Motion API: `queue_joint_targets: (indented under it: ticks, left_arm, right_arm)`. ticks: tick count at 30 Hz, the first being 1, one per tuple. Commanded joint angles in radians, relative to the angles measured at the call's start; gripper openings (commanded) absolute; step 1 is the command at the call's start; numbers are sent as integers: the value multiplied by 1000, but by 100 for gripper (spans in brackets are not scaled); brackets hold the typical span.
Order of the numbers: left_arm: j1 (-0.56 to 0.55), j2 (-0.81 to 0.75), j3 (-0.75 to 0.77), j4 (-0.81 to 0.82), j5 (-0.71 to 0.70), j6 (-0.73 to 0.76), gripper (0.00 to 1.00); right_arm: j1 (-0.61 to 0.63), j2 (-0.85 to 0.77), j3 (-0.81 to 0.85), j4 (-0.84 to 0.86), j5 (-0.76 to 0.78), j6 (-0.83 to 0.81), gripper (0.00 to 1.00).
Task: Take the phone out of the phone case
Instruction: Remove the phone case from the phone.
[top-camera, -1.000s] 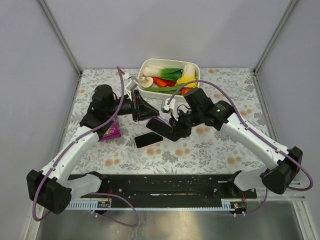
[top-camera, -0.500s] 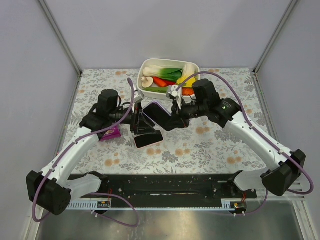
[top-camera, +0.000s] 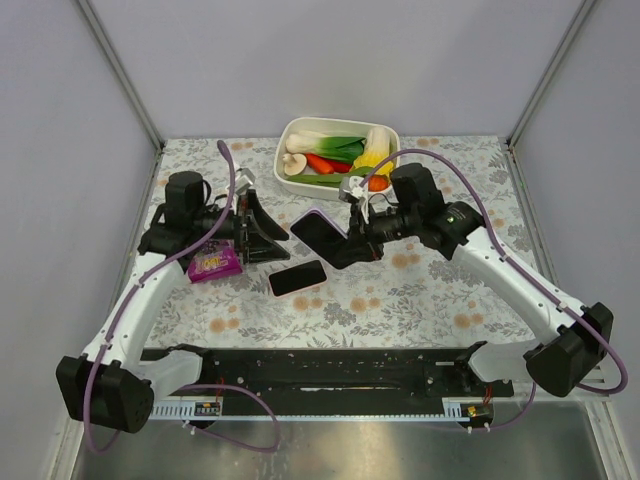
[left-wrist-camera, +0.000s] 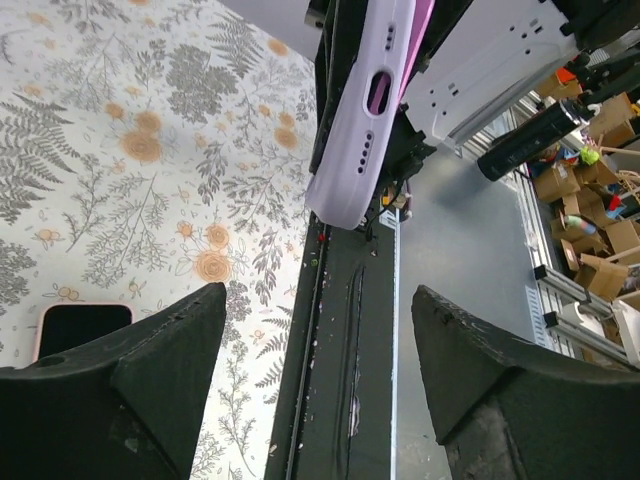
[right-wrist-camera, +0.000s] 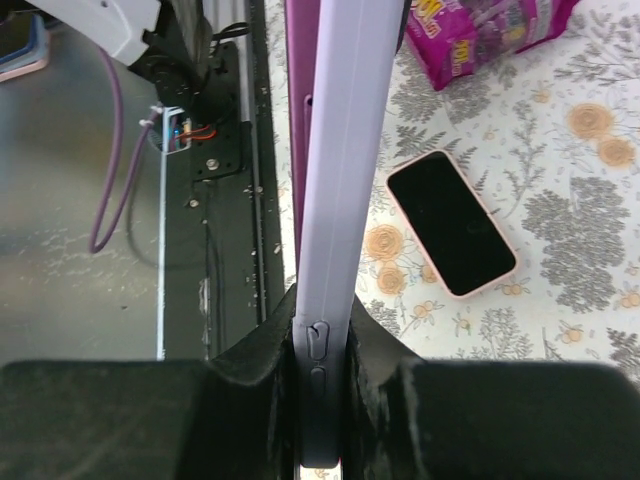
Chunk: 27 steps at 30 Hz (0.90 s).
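A lilac phone case (top-camera: 320, 232) hangs above the table's middle, tilted, with my right gripper (top-camera: 352, 240) shut on its lower end. In the right wrist view the case (right-wrist-camera: 340, 150) runs edge-on between the jaws of that gripper (right-wrist-camera: 322, 370), side buttons showing. Its face looks dark purple; whether anything sits inside I cannot tell. A black-screened phone (top-camera: 297, 277) with a pink rim lies flat on the table below, also seen from the right wrist (right-wrist-camera: 450, 222) and left wrist (left-wrist-camera: 85, 325). My left gripper (top-camera: 275, 232) stands open and empty, left of the case (left-wrist-camera: 365, 110).
A white tub (top-camera: 390, 135) of vegetables stands at the back, just behind the right arm. A purple snack bag (top-camera: 215, 263) lies under the left arm. The black rail (top-camera: 320, 365) runs along the table's near edge.
My left gripper has opened and drawn back to the left, away from the case. The right gripper keeps its hold on the case. The phone on the table has not moved.
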Motion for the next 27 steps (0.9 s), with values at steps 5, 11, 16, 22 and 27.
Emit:
queue_joint_targets:
  ticks: [5, 11, 16, 22, 27]
  left_arm:
    - [45, -39, 98, -59, 159, 197, 74]
    - [13, -1, 149, -55, 184, 190, 67]
    - [-76, 2, 161, -28, 133, 141, 63]
    - [-90, 8, 127, 119, 104, -2, 46]
    - [-87, 11, 118, 122, 116, -1, 37]
  right_arm:
    - [-12, -18, 8, 57, -278, -11, 0]
    - [-12, 13, 17, 44, -298, -16, 0]
    - [-12, 34, 19, 42, -266, -17, 0]
    - [-12, 39, 16, 44, -263, -17, 0]
    - [-14, 34, 13, 43, -257, -19, 0]
